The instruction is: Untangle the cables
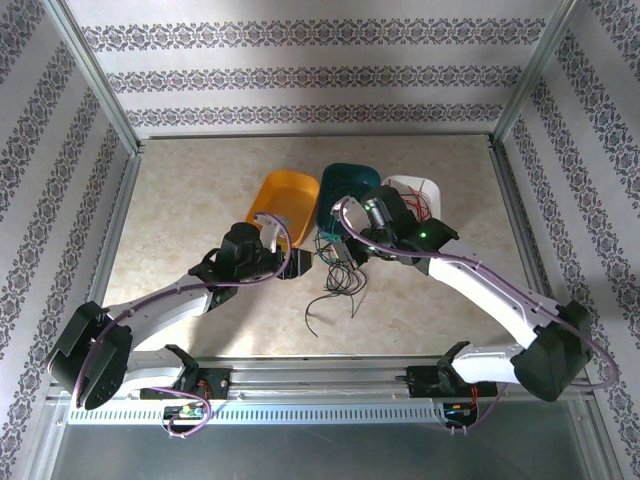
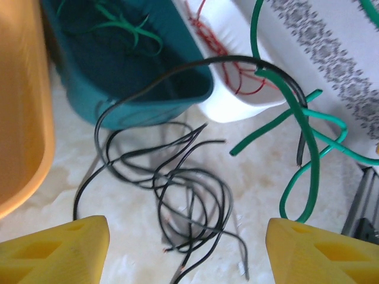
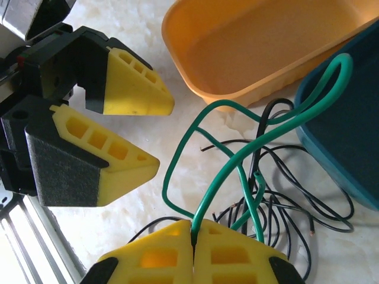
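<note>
Here, a loose tangle of thin black cables (image 2: 177,195) lies on the pale table (image 1: 180,200), just in front of the teal tray (image 2: 148,100). Green cables (image 3: 237,160) rise beside the tangle, pinched between the closed fingers of the right gripper (image 3: 193,248), with one black strand running alongside them. More green strands lie in the teal tray, and red cables (image 2: 237,77) lie in the white tray (image 2: 237,109) next to it. The orange tray (image 3: 195,89) sits on the teal tray's other side. The left gripper (image 2: 188,228) hovers near the tangle, its yellow fingers spread apart, holding nothing.
</note>
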Controlling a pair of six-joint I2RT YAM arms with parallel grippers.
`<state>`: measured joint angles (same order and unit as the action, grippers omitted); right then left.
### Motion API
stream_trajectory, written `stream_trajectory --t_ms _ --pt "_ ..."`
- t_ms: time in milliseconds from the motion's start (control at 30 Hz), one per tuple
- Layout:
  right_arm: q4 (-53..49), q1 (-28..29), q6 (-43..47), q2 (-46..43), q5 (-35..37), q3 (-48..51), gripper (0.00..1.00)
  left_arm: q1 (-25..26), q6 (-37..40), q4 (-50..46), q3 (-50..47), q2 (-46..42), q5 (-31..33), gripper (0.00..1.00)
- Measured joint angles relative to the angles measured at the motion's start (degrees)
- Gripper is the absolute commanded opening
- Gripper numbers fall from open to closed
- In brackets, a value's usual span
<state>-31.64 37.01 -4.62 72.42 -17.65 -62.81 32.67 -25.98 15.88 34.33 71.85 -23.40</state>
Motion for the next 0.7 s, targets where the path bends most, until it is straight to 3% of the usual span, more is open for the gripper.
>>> stream_trajectory --t_ms 267,600,667,700 --pt "-1.4 -6.6 -2.4 -10.0 -7.0 -2.1 0.04 -0.3 0.8 0.9 2.8 5.6 1.6 0.68" --pt "-2.1 -9.2 -7.3 -11.2 -19.5 -2.5 0.05 4.3 4.1 7.8 11.5 16.1 0.6 0.73" --pt "-1.9 -9.8 -8.2 -11.2 -21.2 -2.5 0.05 4.7 3.9 10.4 12.9 19.1 0.3 0.66" --pt "-1.7 -10.4 -8.8 -11.2 -22.0 -2.5 0.05 4.8 3.5 11.9 13.2 20.7 0.3 0.54"
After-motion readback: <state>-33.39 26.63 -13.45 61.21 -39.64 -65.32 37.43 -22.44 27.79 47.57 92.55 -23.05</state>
